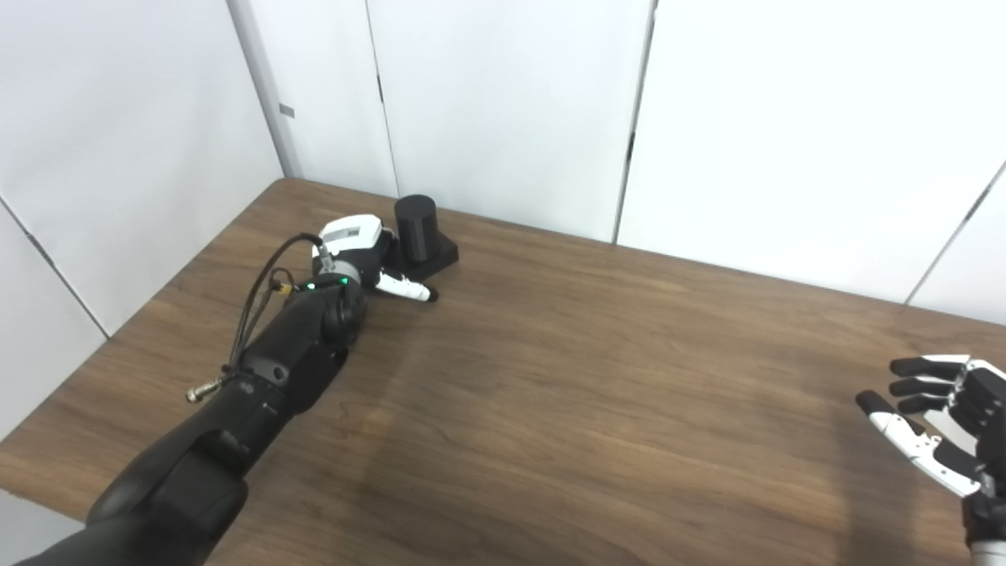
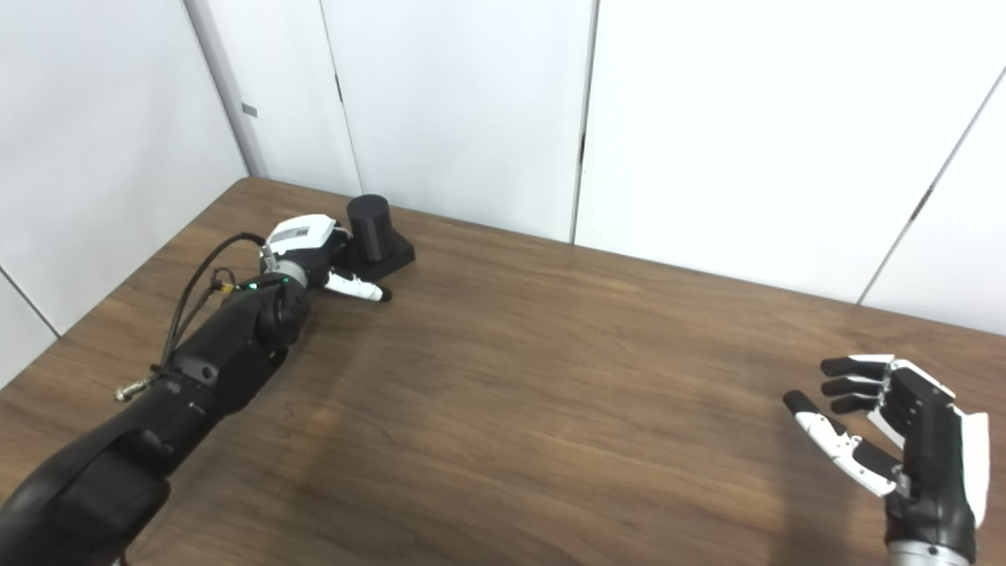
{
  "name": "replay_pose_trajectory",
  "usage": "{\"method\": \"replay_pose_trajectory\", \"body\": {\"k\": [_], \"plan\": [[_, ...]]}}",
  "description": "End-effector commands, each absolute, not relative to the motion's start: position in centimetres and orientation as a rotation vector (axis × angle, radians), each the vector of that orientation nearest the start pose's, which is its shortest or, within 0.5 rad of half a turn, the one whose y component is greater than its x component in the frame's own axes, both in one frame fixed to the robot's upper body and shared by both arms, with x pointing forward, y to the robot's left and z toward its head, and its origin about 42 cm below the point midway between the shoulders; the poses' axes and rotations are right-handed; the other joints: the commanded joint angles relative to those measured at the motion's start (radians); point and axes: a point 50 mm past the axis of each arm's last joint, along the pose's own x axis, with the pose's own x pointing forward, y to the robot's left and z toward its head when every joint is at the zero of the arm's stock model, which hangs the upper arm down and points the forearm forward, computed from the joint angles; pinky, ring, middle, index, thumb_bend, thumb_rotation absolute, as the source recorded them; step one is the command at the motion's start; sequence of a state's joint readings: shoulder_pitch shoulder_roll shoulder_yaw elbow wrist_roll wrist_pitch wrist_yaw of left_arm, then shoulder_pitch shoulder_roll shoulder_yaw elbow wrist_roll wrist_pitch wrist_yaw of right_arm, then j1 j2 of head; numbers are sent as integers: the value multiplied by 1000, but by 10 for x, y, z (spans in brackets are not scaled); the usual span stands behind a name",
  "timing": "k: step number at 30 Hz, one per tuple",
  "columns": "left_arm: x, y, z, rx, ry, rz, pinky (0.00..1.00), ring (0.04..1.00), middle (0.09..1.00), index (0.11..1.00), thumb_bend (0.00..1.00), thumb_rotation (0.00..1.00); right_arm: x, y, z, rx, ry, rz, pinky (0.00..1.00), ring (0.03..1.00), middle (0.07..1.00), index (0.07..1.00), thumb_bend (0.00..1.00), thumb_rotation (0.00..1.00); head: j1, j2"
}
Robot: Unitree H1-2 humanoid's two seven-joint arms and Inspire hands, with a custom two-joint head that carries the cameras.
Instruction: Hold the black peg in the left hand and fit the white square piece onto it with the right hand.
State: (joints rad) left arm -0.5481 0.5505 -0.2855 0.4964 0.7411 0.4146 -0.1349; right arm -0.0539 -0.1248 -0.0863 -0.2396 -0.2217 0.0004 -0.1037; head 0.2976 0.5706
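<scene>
The black peg [image 1: 416, 228], a short upright cylinder on a square black base, stands at the far left of the wooden table [image 1: 589, 377]. My left hand [image 1: 363, 255] rests against the peg's near side, its thumb lying along the front of the base; its fingers are hidden behind the hand, so I cannot tell whether they grip. The peg also shows in the right eye view [image 2: 369, 228]. My right hand [image 2: 888, 424] is open and empty, held above the table at the near right. No white square piece is in view.
White wall panels [image 1: 511, 102] rise right behind the table's far edge. The table's left edge runs close beside my left forearm [image 1: 275, 369].
</scene>
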Motion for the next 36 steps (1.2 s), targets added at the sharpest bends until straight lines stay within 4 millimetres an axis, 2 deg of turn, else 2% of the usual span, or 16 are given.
{"method": "replay_pose_trajectory", "body": {"k": [1, 9, 14, 17, 24, 25, 26, 27, 32, 36], "plan": [[456, 384, 202, 1413, 335, 132, 923, 1000, 975, 769, 913, 489, 293, -268, 202, -333, -403, -210, 429, 518, 572, 487, 490, 114, 1, 2], [452, 393, 200, 1414, 343, 123, 931, 1000, 960, 727, 859, 420, 293, -267, 202, -326, -388, -206, 424, 509, 579, 487, 489, 114, -4, 6], [449, 394, 199, 1389, 321, 123, 883, 1000, 943, 683, 835, 370, 292, -267, 202, -323, -387, -205, 423, 503, 577, 487, 490, 114, 5, 11], [447, 392, 197, 1360, 313, 124, 852, 997, 947, 656, 835, 293, 292, -268, 202, -335, -398, -204, 414, 495, 571, 487, 490, 114, 5, 16], [442, 385, 201, 1333, 290, 111, 899, 997, 939, 597, 825, 217, 287, -268, 209, -314, -388, -211, 427, 508, 581, 487, 489, 114, 11, 37], [441, 384, 201, 1332, 290, 111, 897, 993, 934, 546, 677, 149, 286, -268, 210, -317, -388, -209, 427, 505, 578, 487, 489, 114, 13, 45], [441, 382, 200, 1330, 289, 112, 895, 986, 927, 513, 586, 107, 285, -268, 210, -323, -388, -208, 419, 493, 534, 477, 504, 46, 24, 41], [440, 381, 200, 1329, 287, 112, 891, 981, 922, 501, 555, 93, 284, -269, 210, -322, -388, -207, 416, 489, 519, 473, 509, 23, 25, 41], [438, 380, 194, 1347, 291, 95, 801, 947, 900, 489, 523, 80, 282, -270, 211, -322, -386, -214, 432, 514, 505, 469, 514, 0, 4, 45], [436, 379, 190, 1322, 284, 91, 799, 947, 891, 488, 523, 76, 282, -269, 210, -318, -368, -216, 430, 506, 508, 467, 514, 0, -3, 45]]}}
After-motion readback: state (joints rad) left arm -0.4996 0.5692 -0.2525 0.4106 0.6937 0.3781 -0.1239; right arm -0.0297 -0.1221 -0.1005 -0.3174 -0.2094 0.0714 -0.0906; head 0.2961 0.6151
